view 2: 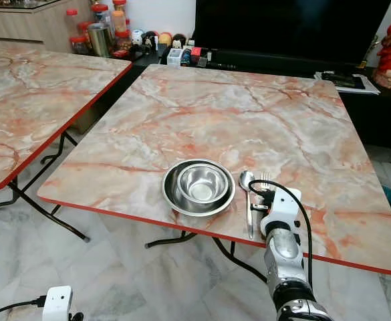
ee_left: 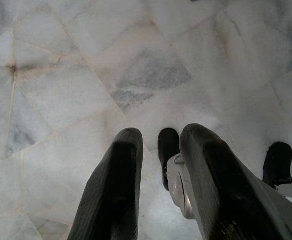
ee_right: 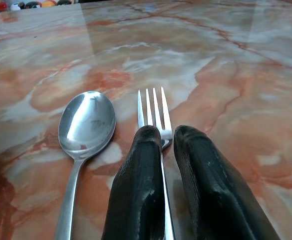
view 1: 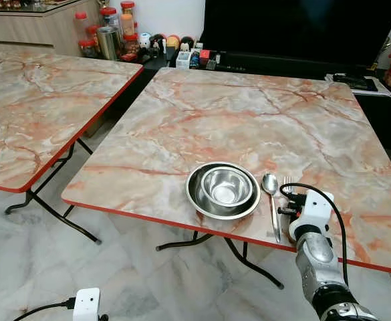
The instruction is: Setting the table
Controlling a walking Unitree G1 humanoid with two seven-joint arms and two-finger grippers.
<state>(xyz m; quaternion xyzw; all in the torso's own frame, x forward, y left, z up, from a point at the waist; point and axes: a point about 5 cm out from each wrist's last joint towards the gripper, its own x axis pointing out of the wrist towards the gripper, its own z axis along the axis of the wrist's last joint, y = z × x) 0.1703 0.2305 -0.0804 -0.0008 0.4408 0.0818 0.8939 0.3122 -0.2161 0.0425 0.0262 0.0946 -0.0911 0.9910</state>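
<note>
Right end effector [ee_right: 163, 145] over fork [ee_right: 154, 107] — bowl [view 1: 226, 186] inside plate [view 1: 198, 200]

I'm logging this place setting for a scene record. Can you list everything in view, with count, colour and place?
Marble-patterned folding table with red edge: one, orange-grey, centre.
Second matching table: one, robot's left.
Shallow steel plate: one, silver, near front table edge.
Small steel bowl: one, silver, inside the plate.
Steel spoon: one, silver, right of the plate.
Steel fork: one, silver, right of the spoon, under the right gripper.
Red-lidded jars: several, on the far counter.
Dark television screen: one, black, behind the table.
White marble floor: below.
Left gripper: hangs over the floor, open.
Right gripper: black fingers either side of the fork's handle.
</note>
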